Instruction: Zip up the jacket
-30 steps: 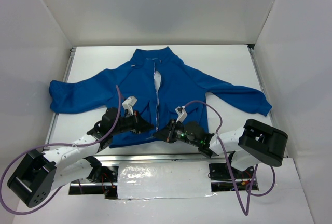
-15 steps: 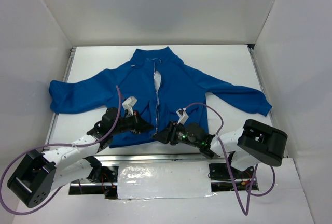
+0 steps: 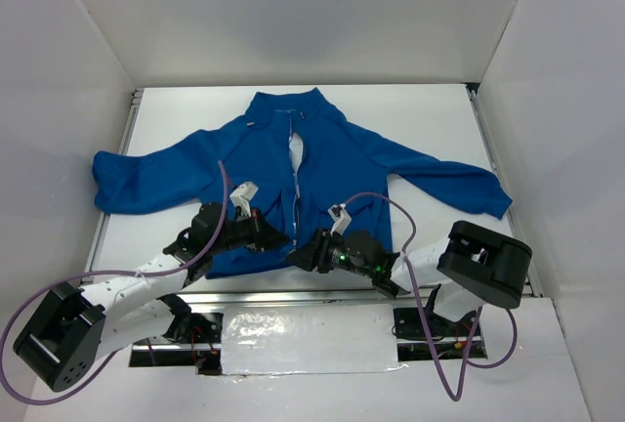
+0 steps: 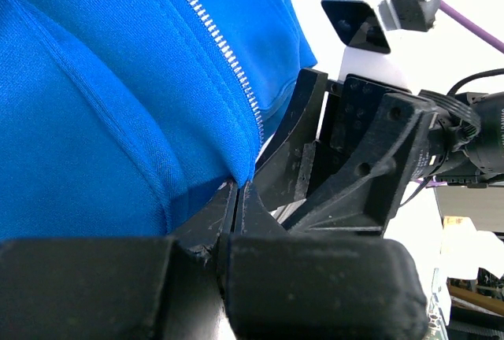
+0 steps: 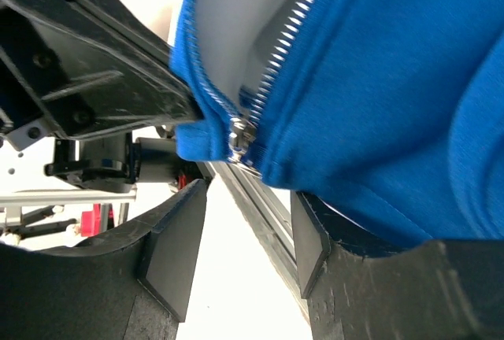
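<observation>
Top view: jacket [image 3: 332, 163] lies flat on the white bench [image 3: 430, 119] in mid-frame, collar toward the top edge, sleeves spread out to left and right. Zipper [image 3: 296, 188] runs down the middle; the upper part gapes and shows pale lining. Both arms reach in from the bottom of the frame to the hem. Left claw [image 3: 269, 236] sits just left of the zipper's lower end, and right claw [image 3: 298, 256] is just below and to the right of it, the two close together. Left wrist view: left claw [image 4: 236, 198] is pressed fully together, with a fold of blue hem pinched between the tips right where the zipper teeth [image 4: 220, 49] end. The black right arm [image 4: 378, 143] fills the right half of the frame, close against the fabric edge. Right wrist view: right claw [image 5: 240, 238] has its jaws standing well apart, and the two dark fingers [image 5: 173, 245] show at lower centre with a bare gap between them. It grips no cloth. The small metal pull [image 5: 240, 137] hangs at the bottom of the zipper, just above that gap. Blue fleece fills the upper right.
</observation>
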Robot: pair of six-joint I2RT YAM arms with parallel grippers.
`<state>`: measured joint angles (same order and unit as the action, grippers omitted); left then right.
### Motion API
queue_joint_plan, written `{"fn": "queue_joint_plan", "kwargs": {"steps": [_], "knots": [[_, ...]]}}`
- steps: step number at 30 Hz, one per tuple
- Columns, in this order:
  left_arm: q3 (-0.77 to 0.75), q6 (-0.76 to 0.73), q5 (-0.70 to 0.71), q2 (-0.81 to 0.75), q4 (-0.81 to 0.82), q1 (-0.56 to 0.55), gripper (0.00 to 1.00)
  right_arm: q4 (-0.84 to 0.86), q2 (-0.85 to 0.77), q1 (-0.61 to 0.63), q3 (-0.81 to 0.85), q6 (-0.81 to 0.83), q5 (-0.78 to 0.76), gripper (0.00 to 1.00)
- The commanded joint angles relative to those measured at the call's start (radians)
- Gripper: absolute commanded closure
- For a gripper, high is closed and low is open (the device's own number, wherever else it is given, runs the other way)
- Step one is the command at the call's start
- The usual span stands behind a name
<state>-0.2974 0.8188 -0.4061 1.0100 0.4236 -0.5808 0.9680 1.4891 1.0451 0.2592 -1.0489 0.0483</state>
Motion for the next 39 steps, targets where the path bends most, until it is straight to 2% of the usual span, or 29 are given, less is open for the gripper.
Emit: {"fn": "queue_joint_plan", "kwargs": {"steps": [1,14,32,39], "knots": [[-0.023,0.011,-0.036,-0.013,0.073,-0.008,1.0,0.078,0.008,0.007,0.038,0.039,-0.008,0.46],[-0.025,0.013,-0.043,-0.001,0.089,-0.01,1.0,0.132,0.028,0.007,0.02,0.039,-0.019,0.58],[-0.04,0.005,-0.05,0.007,0.076,-0.011,1.0,0.204,0.017,0.006,-0.017,0.036,-0.047,0.65],[-0.048,-0.001,-0.05,0.007,0.064,-0.011,1.0,0.21,0.003,0.006,-0.026,0.036,-0.047,0.64]]}}
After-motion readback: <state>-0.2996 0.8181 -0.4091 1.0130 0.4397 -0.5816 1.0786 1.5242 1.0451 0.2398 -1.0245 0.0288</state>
